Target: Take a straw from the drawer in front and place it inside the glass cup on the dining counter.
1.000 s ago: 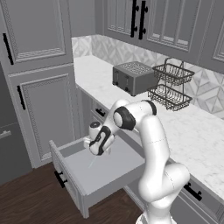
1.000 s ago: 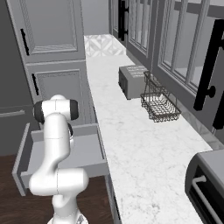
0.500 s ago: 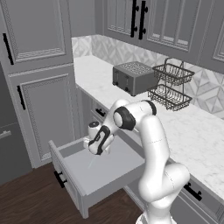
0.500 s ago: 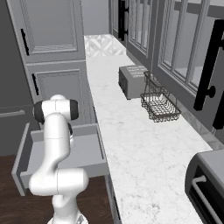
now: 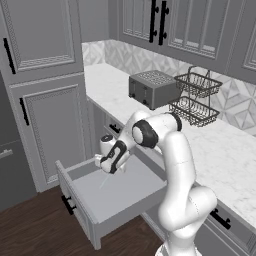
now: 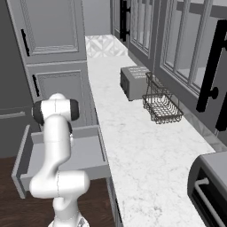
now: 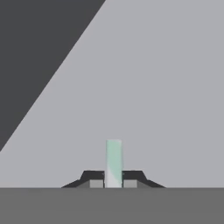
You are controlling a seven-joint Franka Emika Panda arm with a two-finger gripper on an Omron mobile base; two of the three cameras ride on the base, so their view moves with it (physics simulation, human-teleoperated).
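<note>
You see a matt grey drawer point(image 5: 125, 192) with a smooth, painted-looking floor, and a pale green straw point(image 7: 113, 162), faintly translucent like plastic. At the upper right of the left base view, the table point(image 5: 220, 150) is polished white marble with grey veins, carrying a brushed-metal toaster point(image 5: 152, 89) and a black wire basket point(image 5: 196, 102). The floor point(image 5: 30, 230) is dark wood.

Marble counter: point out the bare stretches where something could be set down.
The counter is bare from the wire basket to the dark appliance. Also bare: the corner beyond the toaster. Crowded only where toaster meets basket.
</note>
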